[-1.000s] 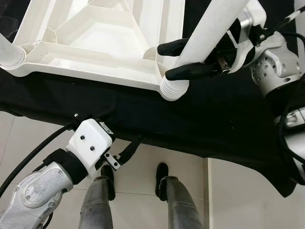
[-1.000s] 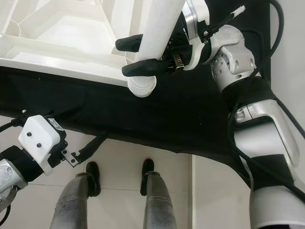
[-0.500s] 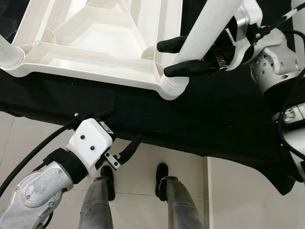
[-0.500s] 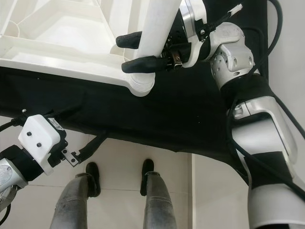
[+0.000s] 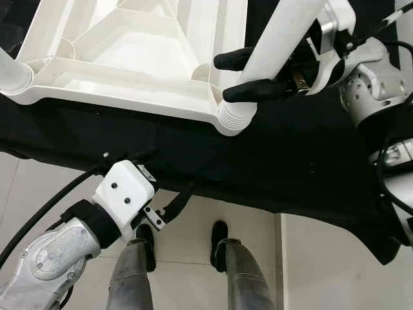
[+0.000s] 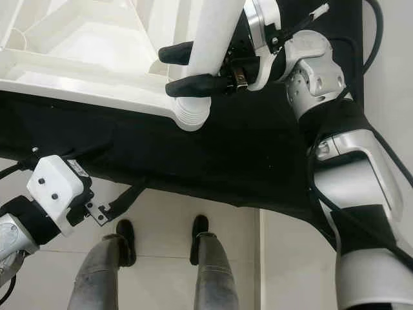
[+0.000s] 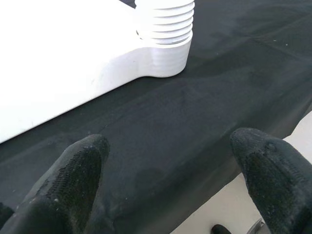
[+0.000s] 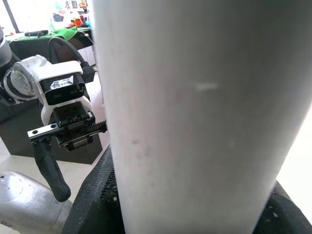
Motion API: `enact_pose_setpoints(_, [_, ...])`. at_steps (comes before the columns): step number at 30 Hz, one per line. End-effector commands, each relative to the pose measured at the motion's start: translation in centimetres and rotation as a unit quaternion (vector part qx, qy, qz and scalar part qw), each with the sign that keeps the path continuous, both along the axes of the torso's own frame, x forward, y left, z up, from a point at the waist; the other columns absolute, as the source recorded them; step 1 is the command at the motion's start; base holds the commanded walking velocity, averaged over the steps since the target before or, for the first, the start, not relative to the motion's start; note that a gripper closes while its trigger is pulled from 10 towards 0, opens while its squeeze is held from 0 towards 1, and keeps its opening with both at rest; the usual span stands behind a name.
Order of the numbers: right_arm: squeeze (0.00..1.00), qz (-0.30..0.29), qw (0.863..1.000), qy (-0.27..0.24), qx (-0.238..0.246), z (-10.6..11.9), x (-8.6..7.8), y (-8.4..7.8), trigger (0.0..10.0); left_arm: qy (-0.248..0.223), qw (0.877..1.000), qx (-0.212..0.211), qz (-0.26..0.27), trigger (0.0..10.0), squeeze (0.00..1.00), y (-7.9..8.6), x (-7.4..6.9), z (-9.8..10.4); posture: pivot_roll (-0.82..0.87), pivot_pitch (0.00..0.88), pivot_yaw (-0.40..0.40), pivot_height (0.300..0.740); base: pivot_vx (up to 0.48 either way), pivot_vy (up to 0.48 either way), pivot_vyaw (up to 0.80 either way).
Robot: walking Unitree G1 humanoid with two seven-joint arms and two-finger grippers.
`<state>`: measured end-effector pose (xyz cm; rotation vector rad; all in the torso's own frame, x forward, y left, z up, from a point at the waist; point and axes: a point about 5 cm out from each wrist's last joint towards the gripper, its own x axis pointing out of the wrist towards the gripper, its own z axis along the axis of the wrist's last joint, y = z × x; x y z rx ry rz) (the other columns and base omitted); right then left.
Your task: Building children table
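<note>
Our right tool (image 5: 250, 74) stays pinched on the white leg (image 5: 277, 42), which has tipped slightly over 1 second while its threaded end sits in the upturned table's (image 5: 129, 77) corner socket (image 5: 233, 119). We judge the leg is being screwed home; our left tool (image 7: 170, 180) hangs spread at the near edge of the black-covered tabletop (image 5: 303, 168).

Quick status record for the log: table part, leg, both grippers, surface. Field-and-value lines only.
table top: white, upside down, lying on the black cloth
leg: white tube, threaded end at the corner socket
right gripper: shut on the leg, just above the socket
left gripper: open, low at the cloth's near edge, holding nothing
floor: pale tiles
</note>
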<state>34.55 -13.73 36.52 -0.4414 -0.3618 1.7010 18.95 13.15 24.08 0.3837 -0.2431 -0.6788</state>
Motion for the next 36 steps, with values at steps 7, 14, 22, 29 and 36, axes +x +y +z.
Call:
enact_pose_setpoints(7, [0.00, -0.018, 0.996, 0.045, -0.078, -4.2, 1.1, 0.8, 10.0, 0.009, 1.000, 0.012, -0.010, 10.0, 0.00, -0.3, -0.2, -0.5, 0.15, 0.537, -0.110, 0.740, 0.000, 0.000, 0.00])
enact_pose_setpoints(14, [0.00, -0.019, 0.996, 0.044, -0.079, -4.2, 1.1, 0.9, 10.0, 0.007, 1.000, 0.012, -0.010, 10.0, 0.00, -0.3, -0.2, -0.4, 0.15, 0.537, -0.111, 0.740, 0.000, 0.000, 0.00])
enact_pose_setpoints(22, [0.00, -0.027, 0.997, 0.033, -0.069, -3.6, 1.4, 1.1, 10.0, 0.006, 1.000, 0.012, -0.010, 10.0, 0.00, -0.3, -0.1, -0.4, 0.15, 0.536, -0.114, 0.740, 0.000, 0.000, 0.00])
enact_pose_setpoints(29, [0.00, -0.028, 0.997, 0.036, -0.055, -3.2, 1.5, 1.1, 10.0, 0.005, 1.000, 0.012, -0.010, 10.0, 0.00, -0.4, -0.2, -0.4, 0.15, 0.536, -0.115, 0.740, 0.000, 0.000, 0.00])
enact_pose_setpoints(36, [0.00, -0.033, 0.997, 0.034, -0.057, -3.3, 1.6, 1.1, 10.0, 0.003, 1.000, 0.013, -0.012, 10.0, 0.00, -0.4, -0.1, -0.3, 0.15, 0.535, -0.116, 0.740, 0.000, 0.000, 0.00])
